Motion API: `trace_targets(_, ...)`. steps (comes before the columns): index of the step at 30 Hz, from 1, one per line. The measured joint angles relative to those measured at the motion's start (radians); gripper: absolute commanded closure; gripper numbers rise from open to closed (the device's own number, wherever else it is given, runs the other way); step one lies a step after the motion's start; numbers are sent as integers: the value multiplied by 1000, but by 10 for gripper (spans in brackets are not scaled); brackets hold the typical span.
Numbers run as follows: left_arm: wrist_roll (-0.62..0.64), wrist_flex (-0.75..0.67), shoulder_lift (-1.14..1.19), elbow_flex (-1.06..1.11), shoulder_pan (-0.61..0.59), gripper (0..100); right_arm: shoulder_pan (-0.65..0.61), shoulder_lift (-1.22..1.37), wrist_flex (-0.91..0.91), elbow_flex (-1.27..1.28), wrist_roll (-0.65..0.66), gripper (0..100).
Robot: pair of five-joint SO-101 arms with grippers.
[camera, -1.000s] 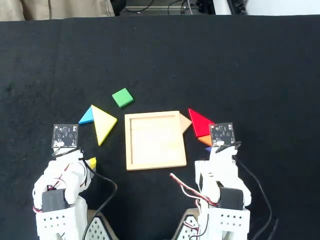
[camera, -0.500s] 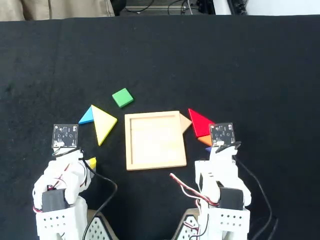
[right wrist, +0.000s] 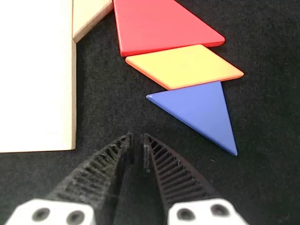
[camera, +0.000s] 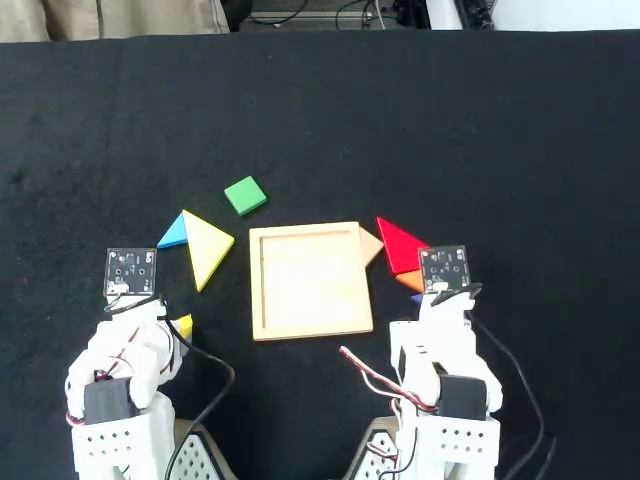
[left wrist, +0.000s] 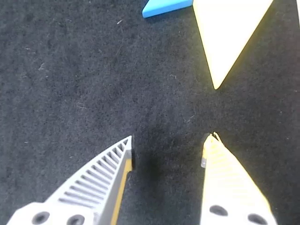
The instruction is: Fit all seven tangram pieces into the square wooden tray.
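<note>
Bench layout seen from above, with both wrist views. The square wooden tray lies on the black bench between the two arms, with no piece inside it.

Left group: a green square lies apart, beyond the tray's far left corner. A large yellow triangle sits just beside the tray's left edge, and a light-blue triangle touches its outer side.

Right group: a bare-wood triangle rests against the tray's far right corner. A red triangle adjoins it. An orange parallelogram lies along the red triangle's near edge, and a dark-blue triangle follows directly after the parallelogram.

The left hand is spread wide and holds nothing. It hangs over bare bench, and the yellow triangle's sharp corner lies near, just ahead of its yellow finger. The light-blue triangle lies farther ahead.

The right hand is drawn narrow, with only a slit between its black fingers, and it grips nothing. It sits near the tray's near right corner. The tray's edge is on one side of it, and the dark-blue triangle's pointed corner lies close ahead on the other side, not touching. The orange and red pieces lie beyond that.
</note>
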Motion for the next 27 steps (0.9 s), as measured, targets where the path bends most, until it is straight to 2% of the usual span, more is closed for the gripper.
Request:
trace_targets(7,0,0,0,0,0,754,0,0,-15,0,0,948)
trace_targets(17,3,-2,0,0,124,754,0,0,-261,0,-2,946)
trace_targets(22,3,-143,0,0,183,752,0,0,-425,0,-3,946)
trace_targets(27,2,-193,0,0,207,751,0,0,-454,0,-3,946)
